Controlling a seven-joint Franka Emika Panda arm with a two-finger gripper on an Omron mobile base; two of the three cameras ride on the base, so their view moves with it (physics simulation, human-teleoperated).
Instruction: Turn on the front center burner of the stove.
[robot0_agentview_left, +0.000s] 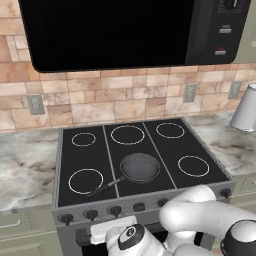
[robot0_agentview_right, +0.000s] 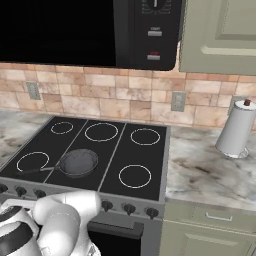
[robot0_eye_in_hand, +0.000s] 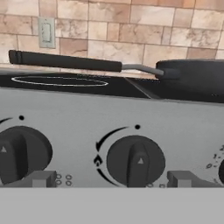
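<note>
One black knob (robot0_eye_in_hand: 135, 161) sits centred just ahead of the hand (robot0_eye_in_hand: 112, 179).

Stove under the microwave

The stove (robot0_agentview_right: 145, 165) carries a frying pan (robot0_agentview_right: 77, 162) on its middle strip; a paper towel roll (robot0_agentview_right: 235, 131) stands on the counter (robot0_agentview_right: 205, 170) to the right.

The stove (robot0_agentview_left: 140, 205) has a grey steel front and a flat black glass top with thin white rings drawn on it. Along its front sit small black knobs (robot0_eye_in_hand: 135, 161), each with a tiny white triangle. On the stove's middle strip sits a dark grey frying pan (robot0_agentview_left: 140, 167) with a black handle. Above the stove hangs a big black microwave (robot0_agentview_left: 115, 30). Behind the stove, the wall (robot0_agentview_right: 125, 97) is tan and brown tiles. Beside the stove, the surface (robot0_agentview_right: 210, 170) is marbled grey and cream, with pale green cabinets (robot0_agentview_right: 210, 230) below.
</note>
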